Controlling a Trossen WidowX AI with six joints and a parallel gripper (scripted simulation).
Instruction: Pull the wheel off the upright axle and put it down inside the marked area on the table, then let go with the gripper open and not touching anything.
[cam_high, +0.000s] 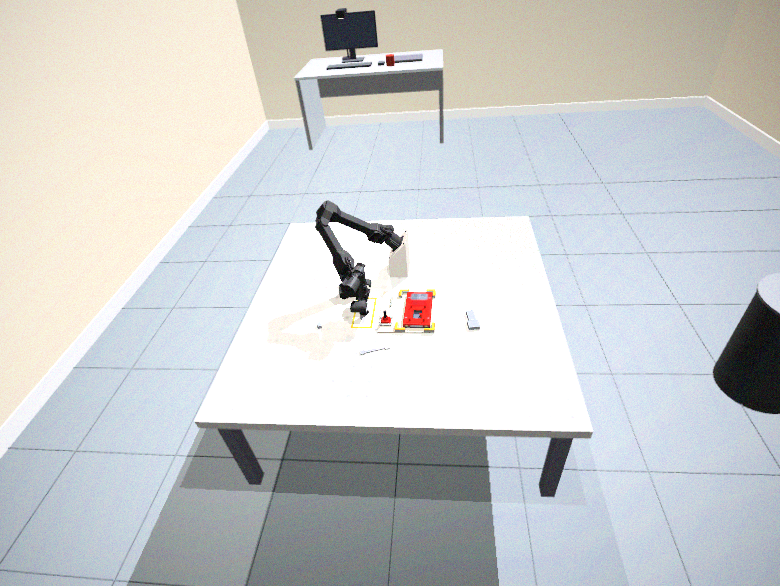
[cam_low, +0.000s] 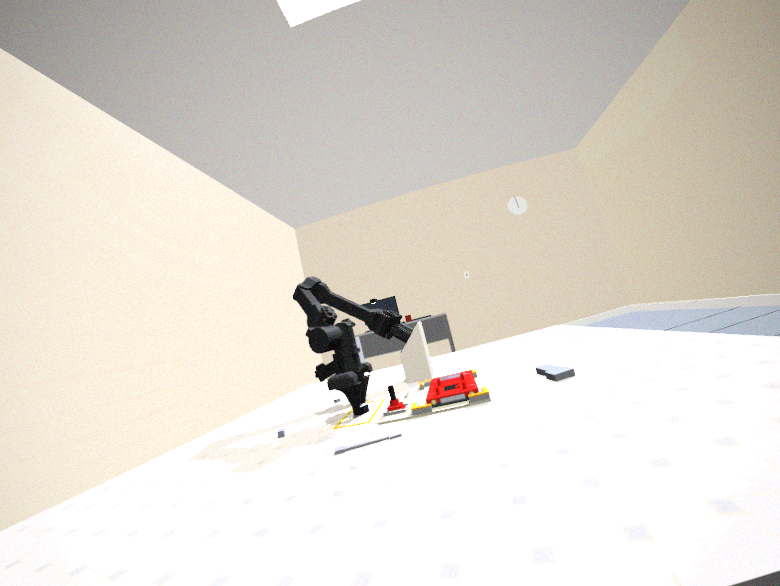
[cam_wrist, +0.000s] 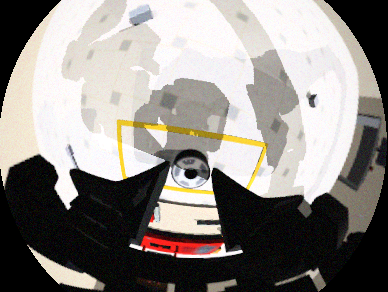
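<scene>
The wheel, a black tyre with a light spoked hub, lies flat inside the yellow outline of the marked area, near the side towards the axle. In the top and exterior views it is hard to tell from the dark fingertips. My gripper points down at table level with its fingers on either side of the wheel. A narrow gap shows beside the wheel, so the gripper is slightly open around it. The upright axle is a bare black post on a red base beside the area.
A red car body sits in a yellow-cornered fixture beyond the axle. A pale upright panel stands behind. A thin rod, a grey block and a small cube lie around.
</scene>
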